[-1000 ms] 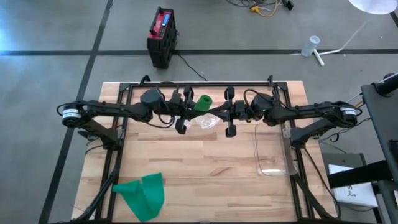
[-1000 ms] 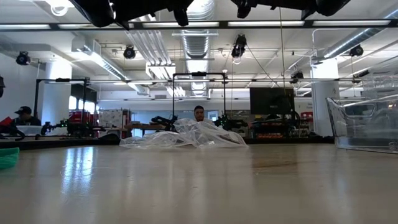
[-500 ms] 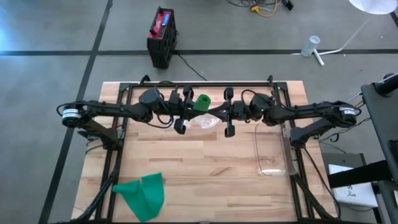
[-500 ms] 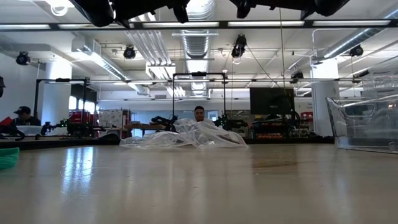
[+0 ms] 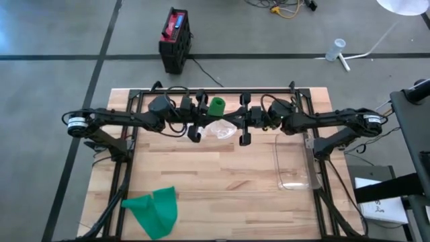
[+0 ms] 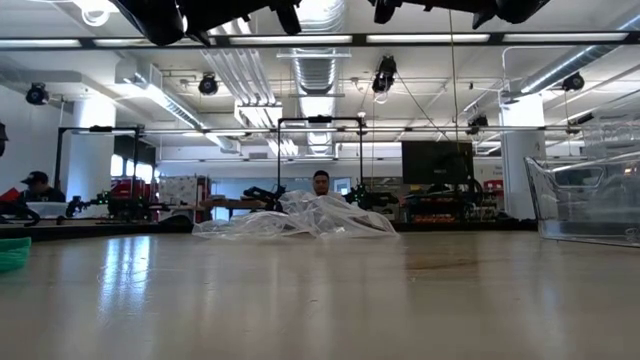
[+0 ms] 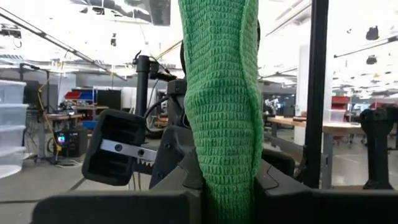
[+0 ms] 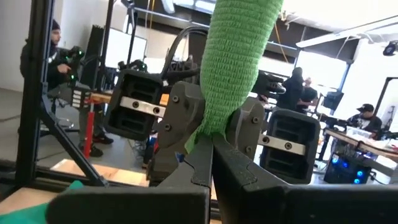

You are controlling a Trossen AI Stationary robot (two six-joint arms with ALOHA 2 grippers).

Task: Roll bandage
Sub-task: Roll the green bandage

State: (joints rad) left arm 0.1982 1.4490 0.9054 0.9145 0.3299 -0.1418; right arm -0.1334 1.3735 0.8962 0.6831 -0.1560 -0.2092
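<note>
Both dark arms stretch level across the far half of the light wooden table point(image 5: 222, 181), wrists meeting at its middle, raised well above the surface; the left gripper point(image 5: 199, 115) has its fingers clenched on the lower end of the green knitted bandage roll point(image 5: 216, 107), which stands upright between them in the left wrist view point(image 7: 222, 99); the right gripper point(image 5: 243, 118) faces it and pinches the same roll point(image 8: 239, 62) from the opposite side; crumpled clear plastic wrap point(image 5: 220, 130) lies beneath; a loose green bandage strip point(image 5: 154, 211) rests at the near left corner; a clear plastic bin point(image 5: 293, 161) sits right.
</note>
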